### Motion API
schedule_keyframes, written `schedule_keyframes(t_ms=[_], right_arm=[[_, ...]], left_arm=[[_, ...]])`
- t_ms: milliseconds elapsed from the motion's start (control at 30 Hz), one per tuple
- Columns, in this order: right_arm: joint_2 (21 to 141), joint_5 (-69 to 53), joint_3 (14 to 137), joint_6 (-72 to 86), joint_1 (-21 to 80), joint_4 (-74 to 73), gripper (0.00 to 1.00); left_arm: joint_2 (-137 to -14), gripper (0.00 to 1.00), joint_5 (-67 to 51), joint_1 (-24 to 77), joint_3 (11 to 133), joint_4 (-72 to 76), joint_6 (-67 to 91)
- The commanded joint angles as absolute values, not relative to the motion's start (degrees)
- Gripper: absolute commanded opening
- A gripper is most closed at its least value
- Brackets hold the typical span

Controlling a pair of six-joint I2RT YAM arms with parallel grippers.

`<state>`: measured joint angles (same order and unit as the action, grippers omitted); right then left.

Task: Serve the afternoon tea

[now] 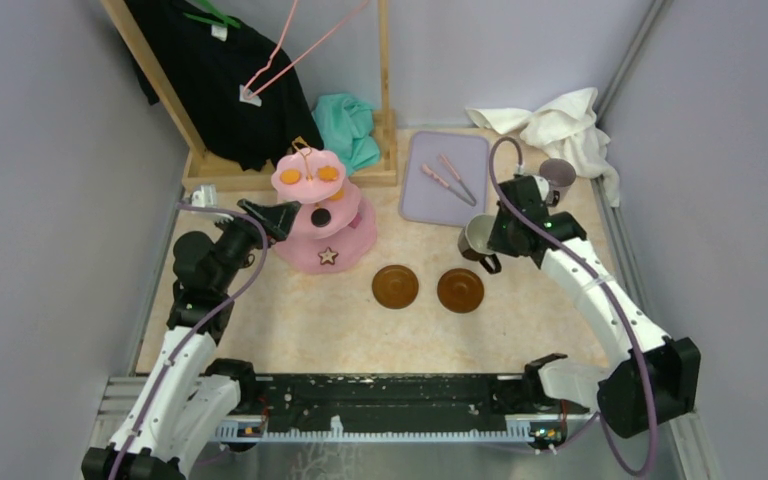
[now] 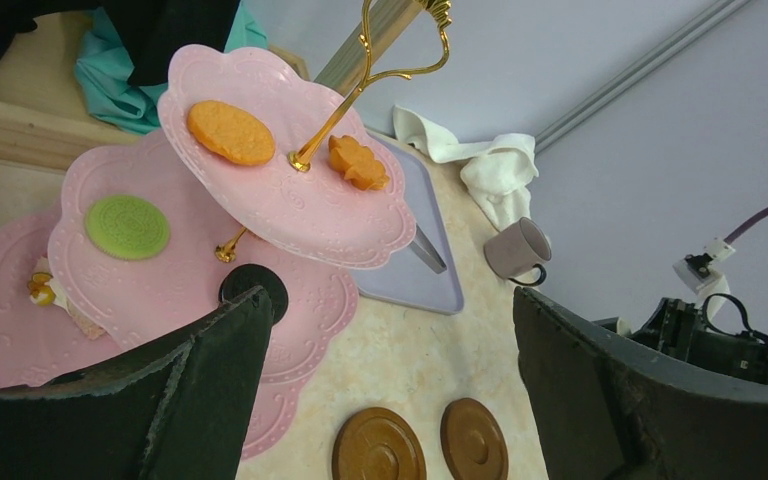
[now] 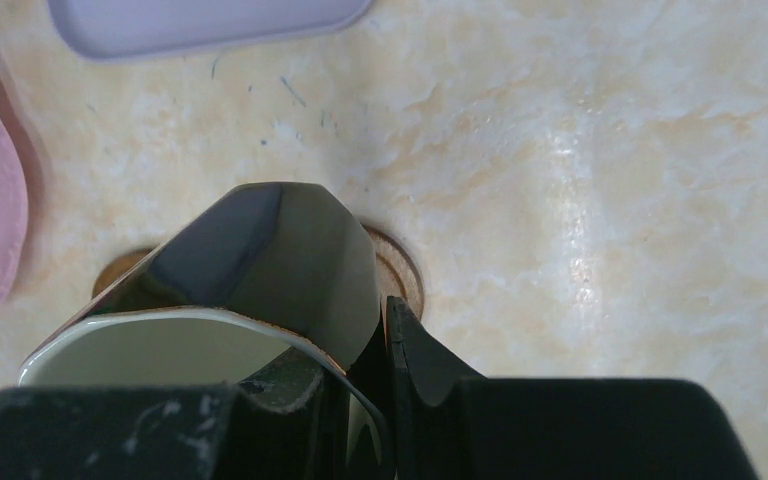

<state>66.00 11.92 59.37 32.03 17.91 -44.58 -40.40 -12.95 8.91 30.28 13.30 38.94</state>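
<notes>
The pink three-tier stand (image 1: 345, 238) stands left of centre. Its top tier holds two orange sweets (image 2: 230, 132), the middle a green round (image 2: 127, 227) and a black round (image 2: 255, 285), the bottom a brown star (image 1: 328, 256). My left gripper (image 1: 282, 214) is open and empty beside the middle tier; it also shows in the left wrist view (image 2: 392, 300). My right gripper (image 1: 495, 232) is shut on the wall of the cream mug (image 1: 478, 238), one finger inside the rim (image 3: 360, 360). The mug (image 3: 260, 260) hangs over a brown saucer (image 3: 405, 275). The mauve mug (image 1: 557, 178) lies at the back right.
Two brown saucers (image 1: 395, 286) (image 1: 460, 290) lie side by side mid-table. The lilac tray (image 1: 430, 205) with pink tongs (image 1: 448, 180) sits behind them. A white towel (image 1: 555, 125), a teal cloth (image 1: 348, 128) and a wooden rack with a black garment (image 1: 210, 70) line the back.
</notes>
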Motion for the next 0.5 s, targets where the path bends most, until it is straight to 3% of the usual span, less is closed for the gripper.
schedule_keyframes(t_ms=[0, 467], right_arm=[[67.8, 13.0, 61.6, 33.6, 23.0, -43.4, 0.0], [74.8, 16.1, 62.3, 38.0, 34.1, -41.6, 0.0]], left_arm=[[-39.8, 0.95, -13.8, 9.2, 30.3, 14.7, 38.4], [-39.9, 0.95, -14.7, 9.3, 30.5, 14.1, 38.5]])
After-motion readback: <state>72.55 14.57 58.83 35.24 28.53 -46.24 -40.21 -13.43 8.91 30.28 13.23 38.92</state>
